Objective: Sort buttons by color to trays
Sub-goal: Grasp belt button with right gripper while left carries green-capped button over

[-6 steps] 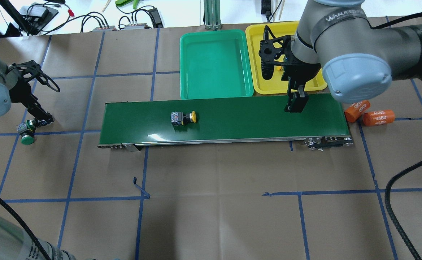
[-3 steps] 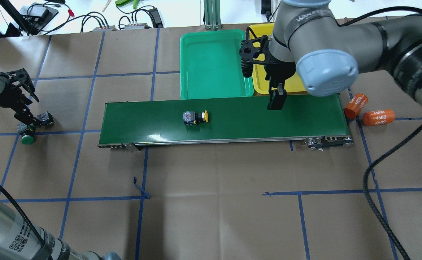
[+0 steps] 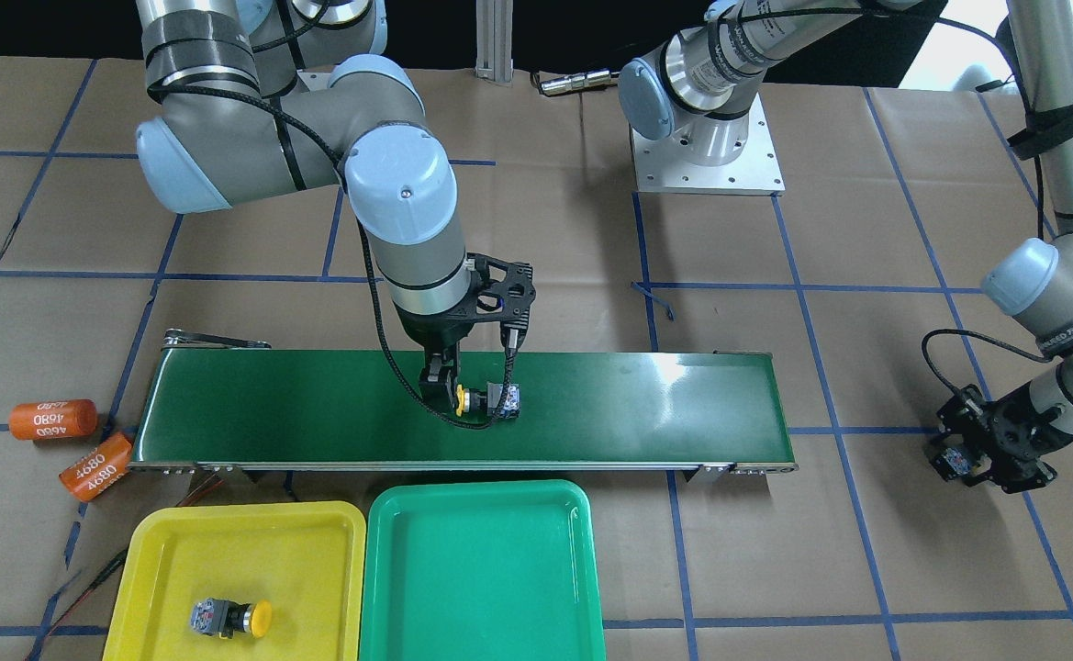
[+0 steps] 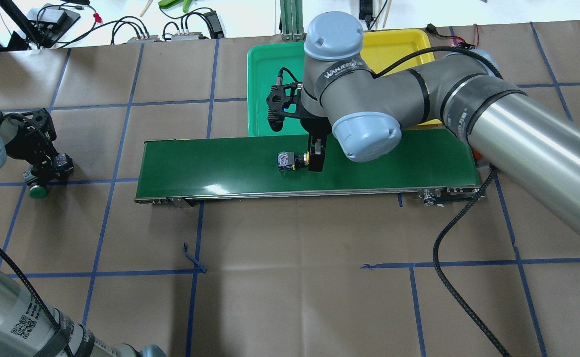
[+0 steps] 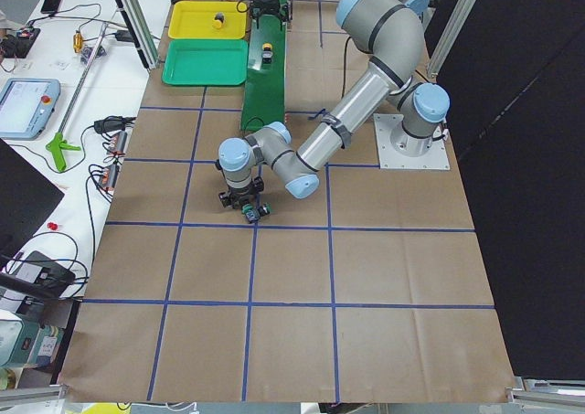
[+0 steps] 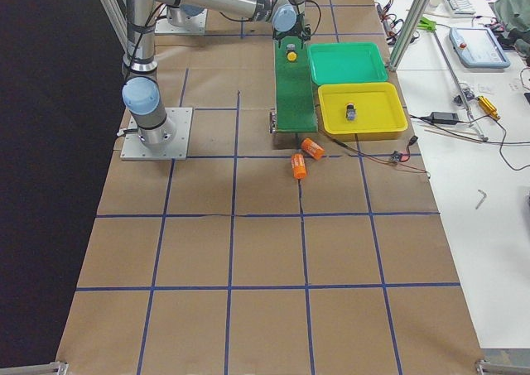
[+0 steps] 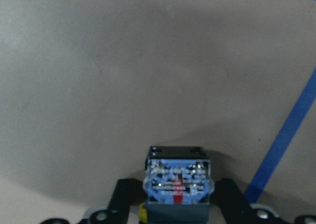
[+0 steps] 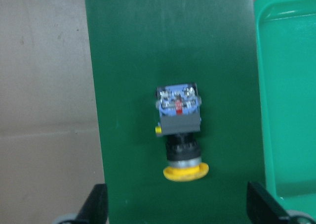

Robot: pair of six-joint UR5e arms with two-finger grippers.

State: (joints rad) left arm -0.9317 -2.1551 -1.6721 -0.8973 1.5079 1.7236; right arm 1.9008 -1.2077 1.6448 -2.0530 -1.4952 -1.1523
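A yellow-capped button (image 4: 290,161) lies on its side on the dark-green conveyor belt (image 4: 210,163). My right gripper (image 4: 315,157) hangs open at its cap end. In the right wrist view the button (image 8: 180,130) lies just ahead of my spread fingers (image 8: 96,206). Another yellow button (image 3: 229,617) lies in the yellow tray (image 3: 297,560). The green tray (image 3: 481,569) holds nothing. My left gripper (image 4: 49,166) is low at the table's left, its fingers (image 7: 126,197) straddling a button's grey-blue base (image 7: 177,179). A green-capped button (image 4: 36,191) lies beside it.
Two orange cylinders marked 4680 (image 3: 52,419) lie on the table off the belt's end near the yellow tray. My right arm reaches across over both trays in the overhead view. Cables and tools lie beyond the table's far edge.
My right arm has swung left from the yellow tray along the belt to the yellow button, which has ridden right. My left gripper has shifted over the grey-blue button base.
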